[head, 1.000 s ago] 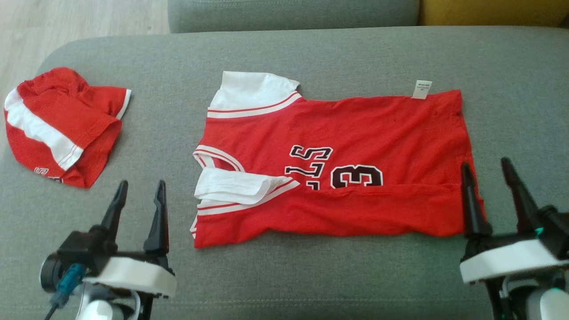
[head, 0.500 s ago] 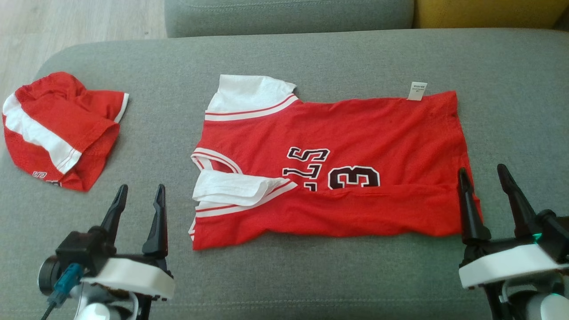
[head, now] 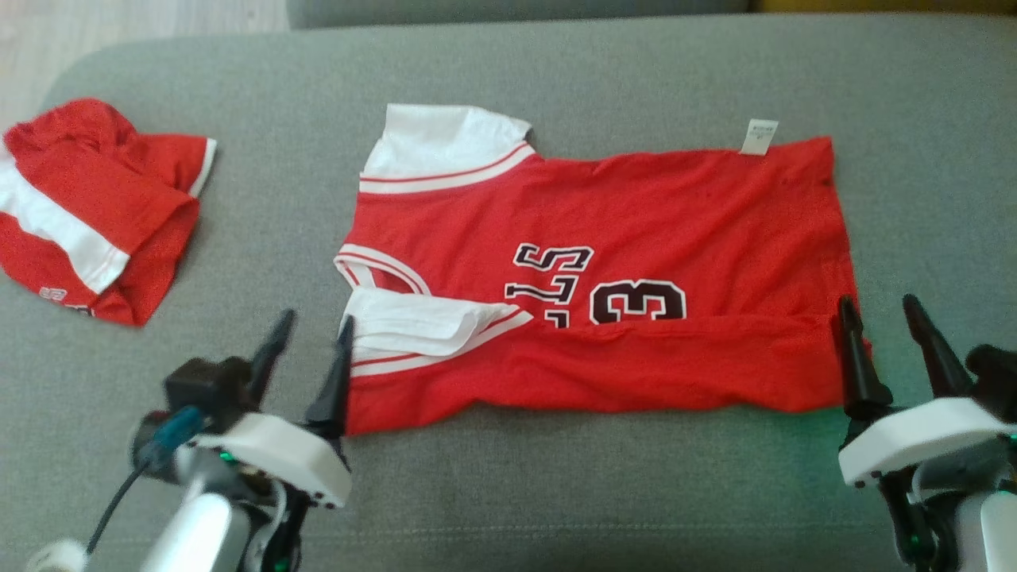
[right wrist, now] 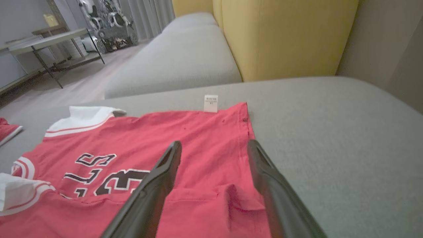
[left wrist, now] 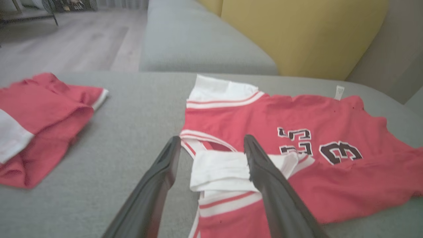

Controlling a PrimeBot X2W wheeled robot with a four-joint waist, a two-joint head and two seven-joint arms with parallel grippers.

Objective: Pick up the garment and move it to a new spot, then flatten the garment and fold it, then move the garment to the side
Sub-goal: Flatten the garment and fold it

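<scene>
The garment (head: 636,214) is a red jersey with white sleeves and dark numbers, lying flat on the grey cushion (head: 556,500) with its near long edge folded up. My left gripper (head: 316,319) is open at the jersey's near left corner. In the left wrist view this gripper (left wrist: 212,138) has one finger over the white sleeve (left wrist: 218,168) and the other over bare cushion. My right gripper (head: 878,300) is open at the near right corner. In the right wrist view it (right wrist: 214,142) straddles the jersey (right wrist: 148,132) at its hem edge. Neither gripper holds anything.
A second red and white garment (head: 87,206) lies crumpled at the cushion's left end. Behind the cushion are another grey seat (left wrist: 198,43) and a yellow backrest (left wrist: 297,33). Wooden floor (head: 119,16) lies beyond the far left corner.
My left gripper has moved right, up to the jersey's near left corner. The head view has shifted slightly; the right gripper stays by the right hem, and the jersey lies as before.
</scene>
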